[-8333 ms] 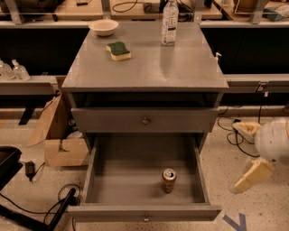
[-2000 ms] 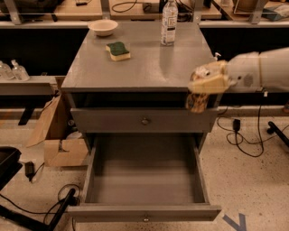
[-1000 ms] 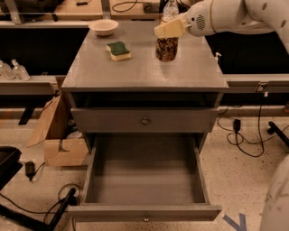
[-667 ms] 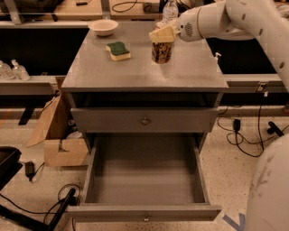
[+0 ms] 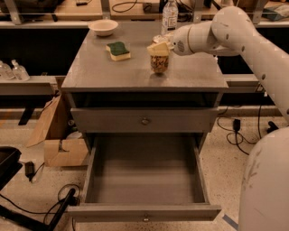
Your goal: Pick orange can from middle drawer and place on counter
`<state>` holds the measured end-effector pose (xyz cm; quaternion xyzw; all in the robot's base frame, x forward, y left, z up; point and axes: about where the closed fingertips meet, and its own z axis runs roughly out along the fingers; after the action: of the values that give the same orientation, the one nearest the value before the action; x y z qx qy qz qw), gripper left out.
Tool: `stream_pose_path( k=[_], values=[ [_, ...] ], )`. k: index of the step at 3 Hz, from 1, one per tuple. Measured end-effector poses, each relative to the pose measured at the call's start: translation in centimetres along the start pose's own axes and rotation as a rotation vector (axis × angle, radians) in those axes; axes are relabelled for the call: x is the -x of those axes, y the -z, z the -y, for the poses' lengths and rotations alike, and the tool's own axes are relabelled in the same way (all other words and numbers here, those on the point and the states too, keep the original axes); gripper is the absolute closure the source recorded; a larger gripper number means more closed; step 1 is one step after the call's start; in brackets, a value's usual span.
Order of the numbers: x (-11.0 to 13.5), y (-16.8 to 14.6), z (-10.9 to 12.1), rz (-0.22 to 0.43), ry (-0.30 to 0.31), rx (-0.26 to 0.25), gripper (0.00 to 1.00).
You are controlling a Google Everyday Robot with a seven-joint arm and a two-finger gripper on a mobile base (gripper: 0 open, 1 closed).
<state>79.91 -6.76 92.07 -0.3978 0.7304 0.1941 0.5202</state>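
The orange can (image 5: 159, 63) stands upright on the counter (image 5: 108, 74), right of its middle. My gripper (image 5: 159, 48) reaches in from the right on the white arm and is opening at the top of the can. The can's base looks to rest on the counter surface. The middle drawer (image 5: 144, 211) is pulled fully open below, and its grey floor is bare.
A clear plastic bottle (image 5: 169, 13) stands at the counter's back right. A green-and-yellow sponge (image 5: 118, 50) and a pale bowl (image 5: 103, 27) sit at the back left. The upper drawer (image 5: 145, 121) is shut. A cardboard box (image 5: 58, 144) and cables lie on the floor at left.
The can left the drawer, went up past the counter's right edge in my gripper, and now sits lower on the counter top. The drawer is now empty.
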Motion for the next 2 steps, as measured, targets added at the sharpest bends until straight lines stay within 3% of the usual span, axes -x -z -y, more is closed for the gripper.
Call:
stream_pose_path(
  k=[2],
  values=[
    [-0.09, -0.64, -0.37, -0.001, 0.0, 0.009, 0.38]
  ],
)
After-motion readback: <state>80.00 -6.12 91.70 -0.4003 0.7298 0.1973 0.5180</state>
